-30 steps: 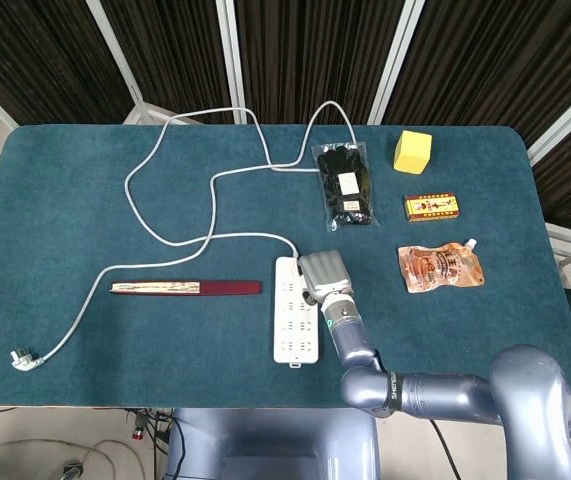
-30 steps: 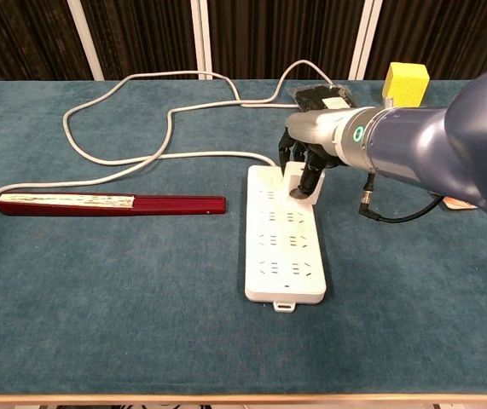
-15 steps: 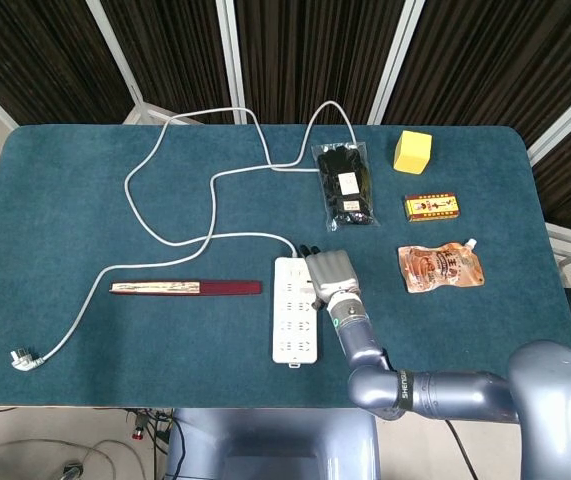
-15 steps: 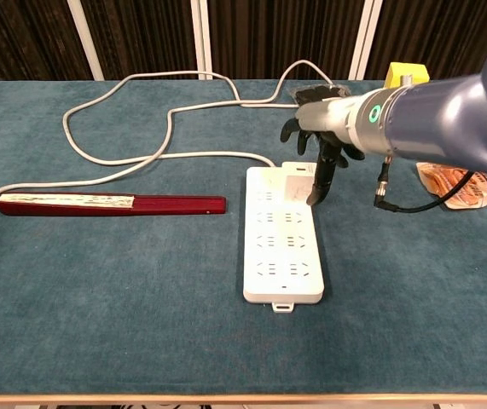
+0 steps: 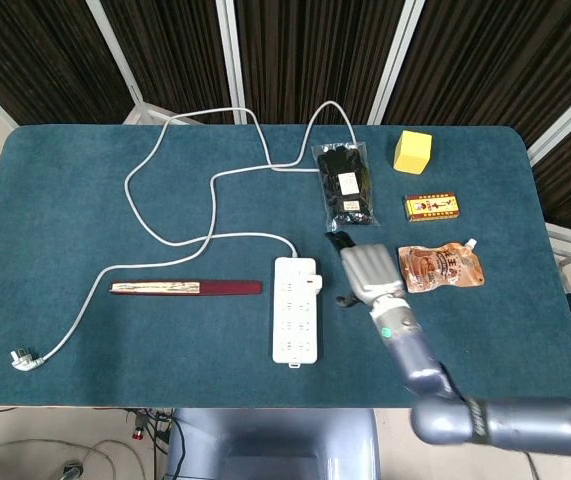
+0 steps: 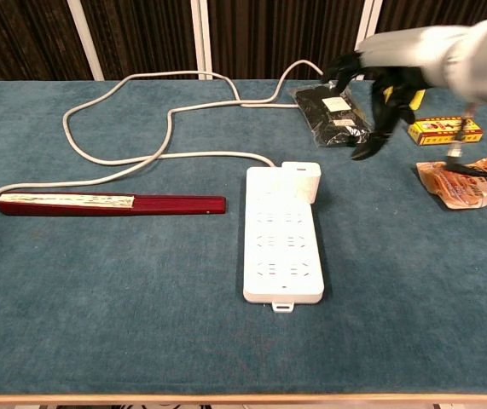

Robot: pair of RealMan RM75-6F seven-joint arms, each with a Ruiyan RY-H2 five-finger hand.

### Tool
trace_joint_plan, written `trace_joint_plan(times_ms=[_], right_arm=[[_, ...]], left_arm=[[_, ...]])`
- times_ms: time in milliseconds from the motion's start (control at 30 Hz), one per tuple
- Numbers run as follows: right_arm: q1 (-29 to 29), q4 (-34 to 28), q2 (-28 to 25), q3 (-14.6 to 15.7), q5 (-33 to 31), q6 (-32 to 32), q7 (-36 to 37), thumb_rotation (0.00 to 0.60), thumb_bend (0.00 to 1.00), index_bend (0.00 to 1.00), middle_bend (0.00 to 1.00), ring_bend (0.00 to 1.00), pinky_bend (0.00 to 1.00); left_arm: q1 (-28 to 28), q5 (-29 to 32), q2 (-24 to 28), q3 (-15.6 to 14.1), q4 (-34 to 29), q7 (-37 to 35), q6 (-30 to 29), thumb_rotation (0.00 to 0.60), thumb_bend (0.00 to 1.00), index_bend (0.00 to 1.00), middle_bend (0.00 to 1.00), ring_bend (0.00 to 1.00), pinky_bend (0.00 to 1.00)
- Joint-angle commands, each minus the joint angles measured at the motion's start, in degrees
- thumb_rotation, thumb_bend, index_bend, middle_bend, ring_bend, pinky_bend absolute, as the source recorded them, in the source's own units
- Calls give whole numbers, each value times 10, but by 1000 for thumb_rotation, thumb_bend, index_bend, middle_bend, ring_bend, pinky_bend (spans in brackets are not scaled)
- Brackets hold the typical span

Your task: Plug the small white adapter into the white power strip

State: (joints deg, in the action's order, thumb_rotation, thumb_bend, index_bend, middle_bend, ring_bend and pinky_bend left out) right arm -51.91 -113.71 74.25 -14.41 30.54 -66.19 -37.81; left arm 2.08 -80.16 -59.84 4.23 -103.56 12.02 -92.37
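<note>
Right hand (image 5: 368,272) (image 6: 385,77) is seen raised above the tabletop (image 5: 85,330) (image 6: 98,324), fingers spread apart, nothing held; dark fingertips are pointed down in the chest view. It is positioned right of the power strip, clear of it, between the strip and the orange pouch (image 5: 440,267) (image 6: 469,181) in the head view. Left hand is not shown in either view.

Small white adapter (image 5: 312,283) (image 6: 301,181) is seated upright in the white power strip (image 5: 296,310) (image 6: 282,247), at the far right corner of the strip, near the cable end. No contact with the hand.

The strip is laid flat near the tabletop centre, long axis front to back. Its white cable (image 5: 165,235) (image 6: 115,111) is run from the far end, looped across the left and rear of the tabletop, and ended in a plug (image 5: 23,358) near the front left corner.

A long dark red box (image 5: 186,288) (image 6: 111,204) is laid just left of the strip, apart from it. A black packet with white label (image 5: 346,186) (image 6: 333,113) is placed behind the hand. A yellow block (image 5: 412,152) is set at the rear right, with a small yellow-red box (image 5: 434,207) (image 6: 444,130) between it and the pouch
</note>
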Motion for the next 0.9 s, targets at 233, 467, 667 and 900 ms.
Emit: trace_joint_plan(times_ms=[233, 467, 667, 900], right_arm=[[305, 5, -115, 189, 504, -210, 261, 600, 216, 106, 61, 238, 278], [421, 153, -46, 220, 600, -355, 267, 600, 216, 105, 52, 161, 224], [445, 202, -28, 208, 606, -365, 252, 600, 215, 102, 37, 124, 200], [455, 216, -28, 189, 604, -354, 231, 600, 216, 102, 37, 122, 200]], left_arm=[[0, -7, -3, -4, -4, 9, 0, 600, 189, 229, 0, 0, 79], [0, -12, -4, -6, -4, 12, -1, 600, 189, 223, 4, 0, 78], [1, -16, -4, -6, -1, 6, -3, 600, 189, 219, 4, 0, 71], [3, -19, -2, -6, 1, 0, -7, 600, 189, 219, 4, 0, 52]])
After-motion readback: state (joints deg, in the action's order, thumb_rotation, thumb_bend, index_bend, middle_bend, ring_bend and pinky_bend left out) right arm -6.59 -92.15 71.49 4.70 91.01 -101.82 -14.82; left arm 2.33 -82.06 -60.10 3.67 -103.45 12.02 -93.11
